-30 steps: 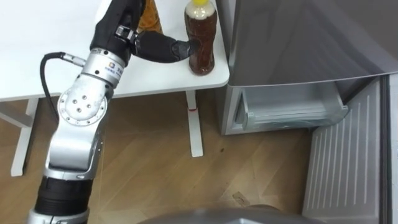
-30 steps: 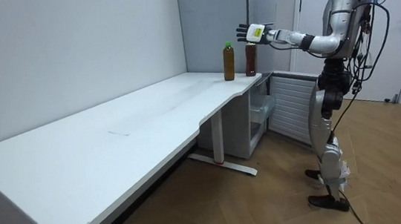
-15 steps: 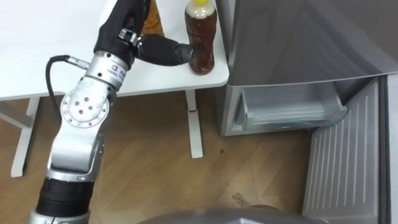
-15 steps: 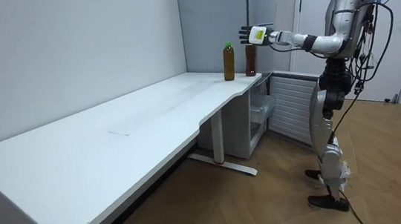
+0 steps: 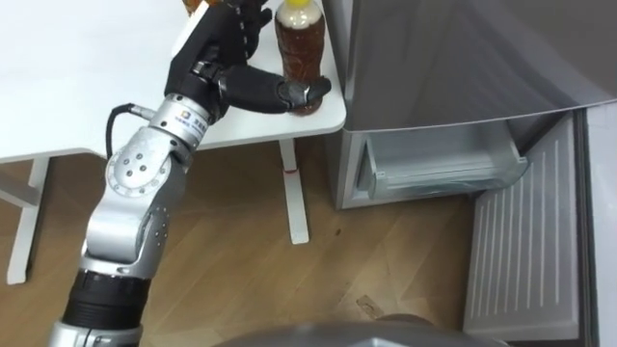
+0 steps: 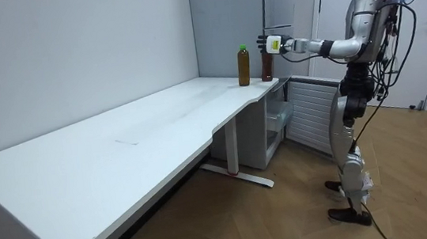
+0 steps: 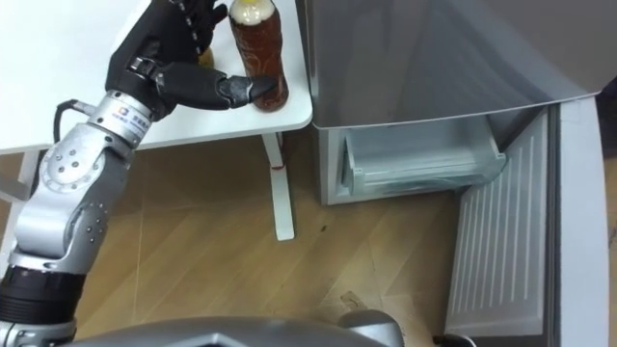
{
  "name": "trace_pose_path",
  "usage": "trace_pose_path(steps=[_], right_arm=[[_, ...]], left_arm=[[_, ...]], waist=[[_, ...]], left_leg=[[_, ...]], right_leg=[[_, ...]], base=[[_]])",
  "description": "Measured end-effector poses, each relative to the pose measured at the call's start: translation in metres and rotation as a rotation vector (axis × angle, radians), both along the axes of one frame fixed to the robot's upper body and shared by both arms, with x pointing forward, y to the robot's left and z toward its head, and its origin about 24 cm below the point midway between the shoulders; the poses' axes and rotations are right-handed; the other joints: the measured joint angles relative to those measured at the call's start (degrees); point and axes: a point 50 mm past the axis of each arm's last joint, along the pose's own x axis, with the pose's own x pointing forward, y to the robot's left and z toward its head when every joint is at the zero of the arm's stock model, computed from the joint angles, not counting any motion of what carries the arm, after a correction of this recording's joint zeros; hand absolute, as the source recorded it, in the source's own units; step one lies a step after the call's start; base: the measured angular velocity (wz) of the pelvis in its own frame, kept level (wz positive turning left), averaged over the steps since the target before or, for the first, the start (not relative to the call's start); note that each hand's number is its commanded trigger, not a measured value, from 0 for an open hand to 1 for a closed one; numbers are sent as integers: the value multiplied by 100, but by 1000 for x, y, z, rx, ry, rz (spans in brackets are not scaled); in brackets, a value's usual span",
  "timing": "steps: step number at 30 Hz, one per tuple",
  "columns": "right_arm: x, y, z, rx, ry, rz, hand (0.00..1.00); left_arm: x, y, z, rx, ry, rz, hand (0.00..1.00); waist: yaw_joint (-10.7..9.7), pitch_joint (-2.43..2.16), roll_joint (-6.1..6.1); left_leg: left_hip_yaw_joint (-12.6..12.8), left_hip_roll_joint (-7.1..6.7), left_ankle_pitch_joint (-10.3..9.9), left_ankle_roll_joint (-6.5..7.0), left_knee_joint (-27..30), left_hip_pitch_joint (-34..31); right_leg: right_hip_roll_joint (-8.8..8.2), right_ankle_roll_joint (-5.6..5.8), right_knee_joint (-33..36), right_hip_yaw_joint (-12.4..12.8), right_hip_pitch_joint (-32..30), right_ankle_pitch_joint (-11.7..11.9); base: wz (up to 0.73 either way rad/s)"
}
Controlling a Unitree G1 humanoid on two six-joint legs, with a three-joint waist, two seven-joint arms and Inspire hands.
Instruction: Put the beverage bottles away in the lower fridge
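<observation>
A brown drink bottle with a yellow cap (image 5: 299,53) stands upright at the corner of the white table (image 5: 87,87), next to the grey fridge (image 5: 453,58). My left hand (image 5: 227,58) is at the bottle's left side and is open. Its thumb (image 5: 289,93) lies across the bottle's lower front, and the bent fingers (image 5: 236,19) rest beside the bottle near its top. In the room view, a second brown bottle with a green cap (image 6: 244,66) stands on the table just beyond the hand (image 6: 272,44). The lower fridge compartment (image 5: 439,164) stands open.
The lower fridge door (image 5: 525,251) is swung out to the right over the wooden floor, showing its ribbed inner side. The table's white leg (image 5: 294,198) stands to the left of the fridge. I stand in front of the fridge at the table's end.
My left hand has closed in on the yellow-capped bottle: the thumb has slid further across its front and the fingers have come up beside it. The view has shifted slightly.
</observation>
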Motion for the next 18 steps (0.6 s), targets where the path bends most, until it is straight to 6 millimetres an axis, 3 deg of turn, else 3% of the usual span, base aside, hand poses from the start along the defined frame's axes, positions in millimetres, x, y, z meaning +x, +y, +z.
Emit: trace_pose_path(steps=[13, 18], right_arm=[[-3, 0, 0, 6, 17, -2, 0], [-6, 0, 0, -4, 35, -8, 0]], left_arm=[[4, 0, 1, 1, -4, -15, 0], [8, 5, -8, -10, 48, 8, 0]], waist=[[-1, 5, -12], [1, -10, 10]], left_leg=[[-2, -1, 0, 0, -9, -17], [-1, -2, 0, 0, -8, -21]], right_leg=[[3, -1, 4, 26, -57, 0], [8, -1, -2, 52, -67, 0]], base=[[0], [0]])
